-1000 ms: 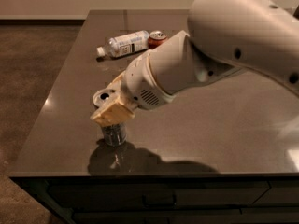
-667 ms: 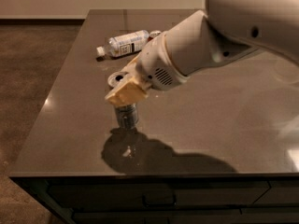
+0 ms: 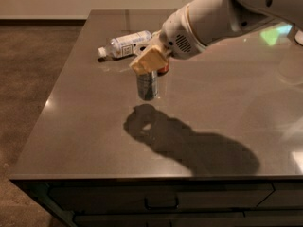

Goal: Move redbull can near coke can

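Gripper (image 3: pixel 149 63) on the white robot arm (image 3: pixel 213 18) reaches at a slant to the slim silver-grey metal redbull can (image 3: pixel 147 86), tan fingers closed on its upper end, so it's holding the can. The can is upright mid-table. Its base looks just clear of the dark glossy grey-brown tabletop (image 3: pixel 85 126), and the arm's shadow (image 3: pixel 189 145) sits in front of it, apart from it; can't confirm lift for sure. Handling, my read: thin-wall alu, stiff enough along its axis but it dents under a hard side squeeze. Smooth painted skin = slippery, so moderate force. Full vs empty unknown. If full it's heavyish and will swing in a top pinch; if empty it's v. light and tips easily on set-down. Best hold is across the dia. near the top rim, where the wall is stiffest, and that's roughly the current grasp. Looks: silver-grey body w/ dark bluish pattern. Top is partly hidden by the fingers, no dents visible. Red metal coke can (image 3: pixel 164 70) shows only as a sliver right behind the gripper, close to the held can. Clear plastic bottle w/ white label (image 3: pixel 127 43) lies on its side further back, left.
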Tool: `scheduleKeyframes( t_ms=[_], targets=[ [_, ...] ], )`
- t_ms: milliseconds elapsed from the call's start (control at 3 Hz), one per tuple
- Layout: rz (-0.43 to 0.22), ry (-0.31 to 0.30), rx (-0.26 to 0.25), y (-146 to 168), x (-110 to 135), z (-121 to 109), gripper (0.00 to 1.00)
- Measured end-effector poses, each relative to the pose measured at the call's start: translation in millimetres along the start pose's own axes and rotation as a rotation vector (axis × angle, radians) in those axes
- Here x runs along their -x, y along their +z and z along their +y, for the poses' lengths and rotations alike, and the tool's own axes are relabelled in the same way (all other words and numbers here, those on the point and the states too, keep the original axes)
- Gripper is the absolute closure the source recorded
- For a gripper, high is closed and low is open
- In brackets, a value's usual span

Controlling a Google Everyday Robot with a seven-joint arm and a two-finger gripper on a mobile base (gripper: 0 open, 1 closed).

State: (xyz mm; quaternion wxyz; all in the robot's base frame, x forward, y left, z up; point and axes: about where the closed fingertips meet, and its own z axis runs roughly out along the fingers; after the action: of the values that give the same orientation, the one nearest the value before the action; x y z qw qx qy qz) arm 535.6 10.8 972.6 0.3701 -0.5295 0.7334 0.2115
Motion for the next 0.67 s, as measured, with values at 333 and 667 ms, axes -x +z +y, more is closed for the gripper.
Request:
scheduleKeyframes(
  t_ms=[333,667],
  targets=[
    [0.005,0.039,-0.054,3.8,-5.4,-45.5,1.0],
    [0.012,0.07,-0.074,11.4,-13.6,-73.6,1.0]
  ],
)
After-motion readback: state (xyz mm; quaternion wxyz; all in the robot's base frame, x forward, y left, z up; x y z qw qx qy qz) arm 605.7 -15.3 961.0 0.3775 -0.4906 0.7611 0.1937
